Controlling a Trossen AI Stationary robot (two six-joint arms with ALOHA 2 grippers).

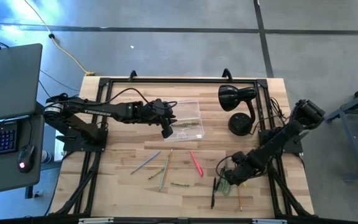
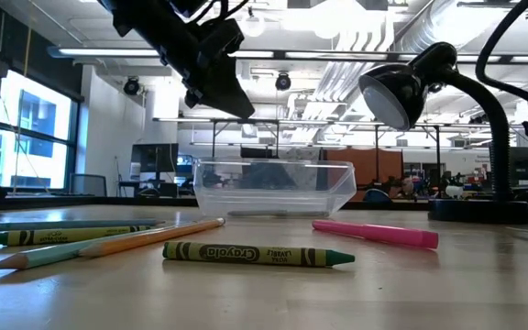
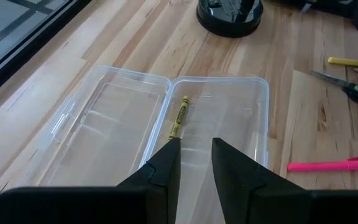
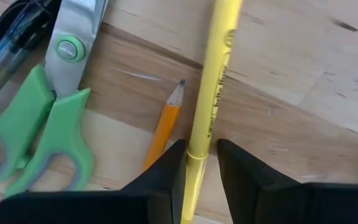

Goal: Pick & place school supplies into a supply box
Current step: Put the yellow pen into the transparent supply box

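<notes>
Straddling a yellow pen on the counter near the green scissors, right gripper jaws aren't clenched yet; it might roll free. Left gripper hovers released over the supply box.

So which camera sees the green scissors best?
The right wrist view: the green scissors fill its left part, handles and blades clear, beside the right gripper. The high view shows a small green patch; the left wrist view shows them at its edge; the low view, nothing.
</notes>
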